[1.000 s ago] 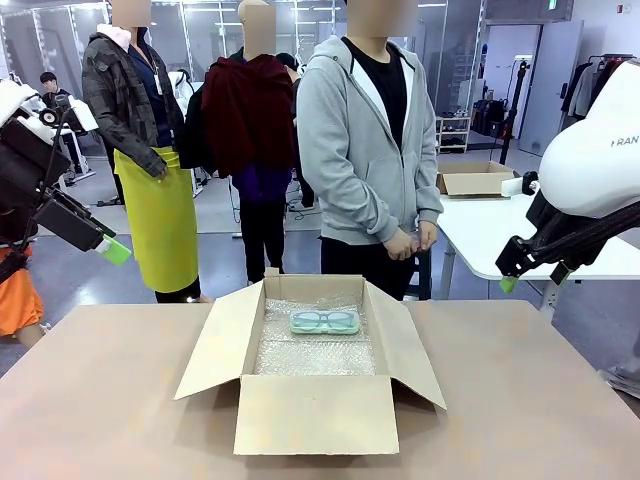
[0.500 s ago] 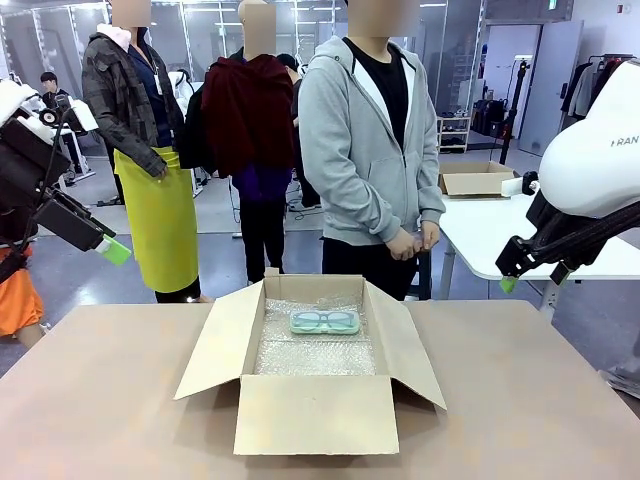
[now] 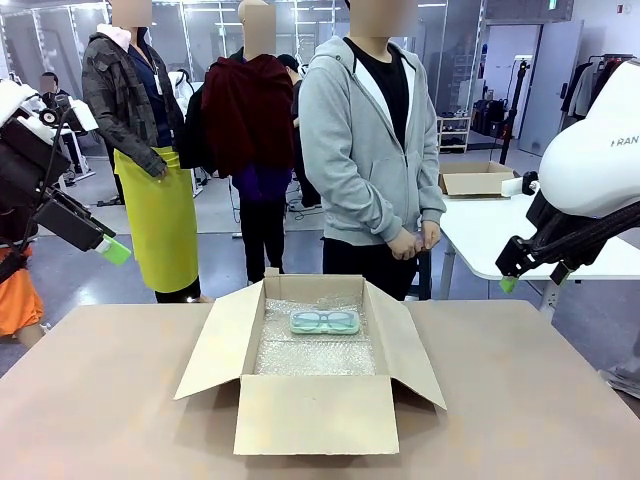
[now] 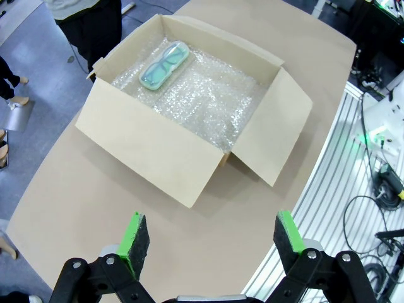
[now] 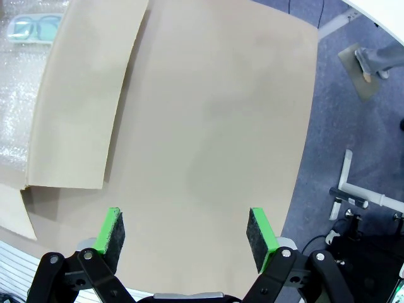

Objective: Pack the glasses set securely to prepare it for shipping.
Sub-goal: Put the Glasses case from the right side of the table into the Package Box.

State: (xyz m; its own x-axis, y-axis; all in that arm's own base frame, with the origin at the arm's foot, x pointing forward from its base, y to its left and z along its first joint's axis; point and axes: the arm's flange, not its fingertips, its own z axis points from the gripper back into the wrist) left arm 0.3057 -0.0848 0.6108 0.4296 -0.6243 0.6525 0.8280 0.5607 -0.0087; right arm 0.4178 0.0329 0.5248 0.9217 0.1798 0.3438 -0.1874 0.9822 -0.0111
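Cardboard first: seeing an open box (image 3: pixel 310 405) sitting mid-table (image 3: pixel 110 400), flaps (image 3: pixel 215 345) folded out. Finding bubble wrap (image 3: pixel 315 358) lining its floor. Spotting the mint-green case (image 3: pixel 325 321) lying flat on that wrap, close to the box's 12 o'clock wall, with dark eyeglass frames on view. Picking up the same case at 11 o'clock from the left wrist camera, and clipped into the 10 o'clock corner from the right wrist camera.

Reading the left gripper (image 3: pixel 115 250) hanging at 9 o'clock in the front view, raised well above the table, jaws spread wide, green pads (image 4: pixel 134 235) far apart, gripping nothing.

Reading the right gripper (image 3: pixel 508 284) hanging at 3 o'clock, also raised, jaws spread, nothing between them. Seeing bare tabletop under it from its own camera.

Noting a person (image 3: pixel 365 150) in a grey hoodie standing at 12 o'clock behind the box, hands (image 3: pixel 412 240) clasped together at the waist, well apart from the box.
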